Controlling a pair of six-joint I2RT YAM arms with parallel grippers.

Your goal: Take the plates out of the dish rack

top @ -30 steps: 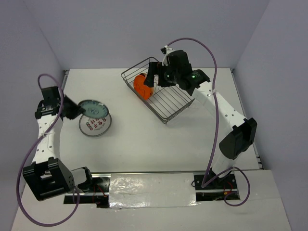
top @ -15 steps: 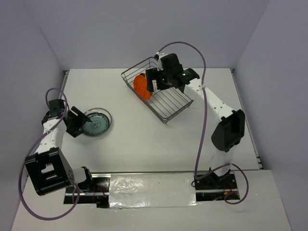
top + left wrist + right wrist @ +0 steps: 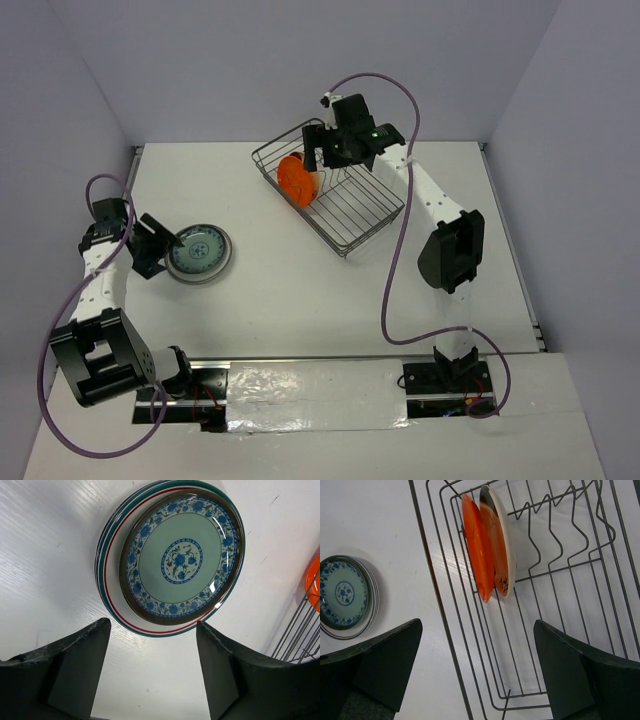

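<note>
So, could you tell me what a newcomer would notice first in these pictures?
Probably the bright orange plates standing on edge in the wire dish rack at the far middle of the table, with the right gripper open over it. Next, the blue patterned plate topping a stack at the left, beside the open left gripper.

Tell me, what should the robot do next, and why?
Probably lower the open right claw onto the orange plate's rim: it stands upright beside another plate in the dish rack below, and the left claw is open and empty.
</note>
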